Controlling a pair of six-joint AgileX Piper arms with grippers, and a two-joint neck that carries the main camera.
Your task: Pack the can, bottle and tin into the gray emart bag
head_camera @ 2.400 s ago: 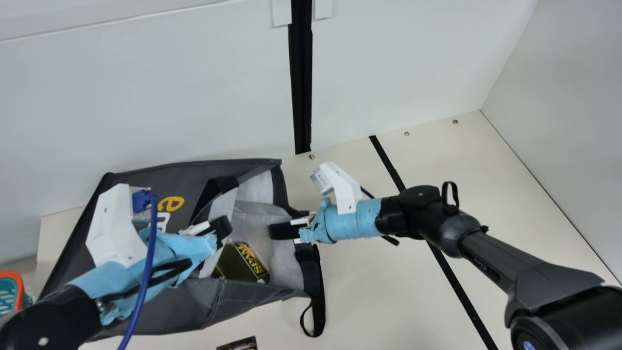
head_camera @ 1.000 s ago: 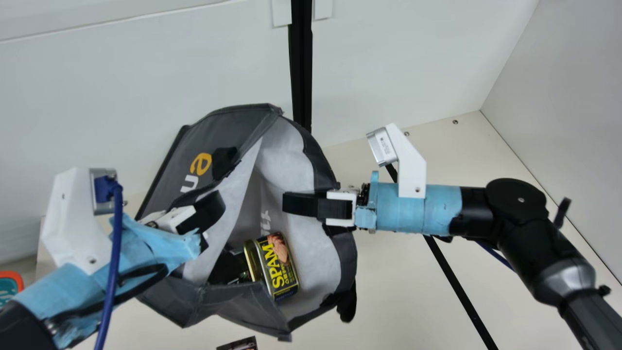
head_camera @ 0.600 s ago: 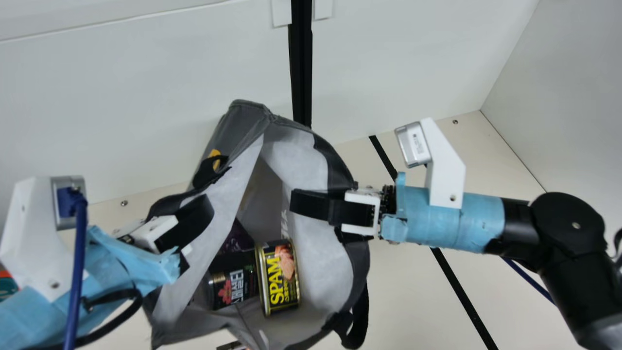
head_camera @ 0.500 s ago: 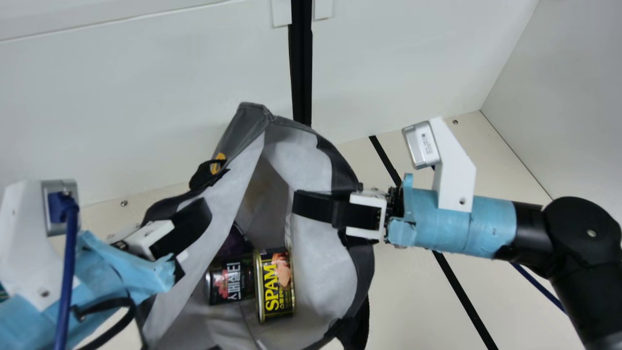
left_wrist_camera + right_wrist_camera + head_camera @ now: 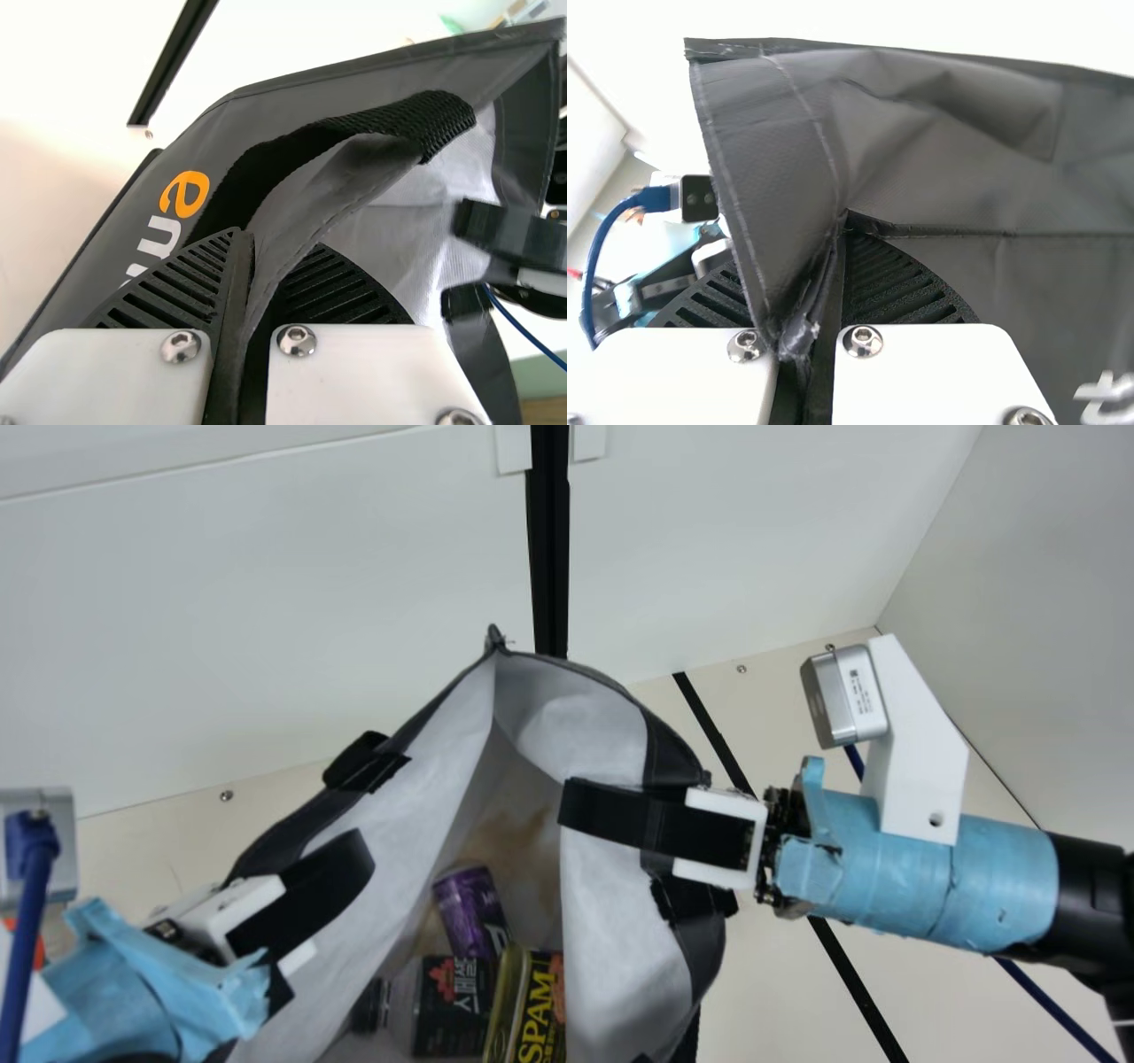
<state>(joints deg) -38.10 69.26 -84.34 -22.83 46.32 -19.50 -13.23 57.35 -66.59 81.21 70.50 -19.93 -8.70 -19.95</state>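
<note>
Bottle lay on its side inside the gray emart bag, cap toward 9 o'clock, dark label up. Tin was at its 3 o'clock, same bag, touching the bottle, lower part cut off by the view's edge. Can, purple, was in there too, at the bottle's 1 o'clock, tilted with its end toward 11; lower end hidden behind bottle and tin. Bag mouth gaped toward the camera, pale lining out, pointed corner at 12; brown stain on the lining above the can. Left gripper was at 10 o'clock of the contents, clamped on the bag's edge, fabric pinched between its fingers in the left wrist view. Right gripper sat at 2 o'clock, also clamped on the bag, one finger inside the mouth, folded edge nipped in the right wrist view. Black strap on the rim at 11, just beyond the left gripper. Outside: cream table at 4, black strip running across it; black post on the white back wall at 12.
</note>
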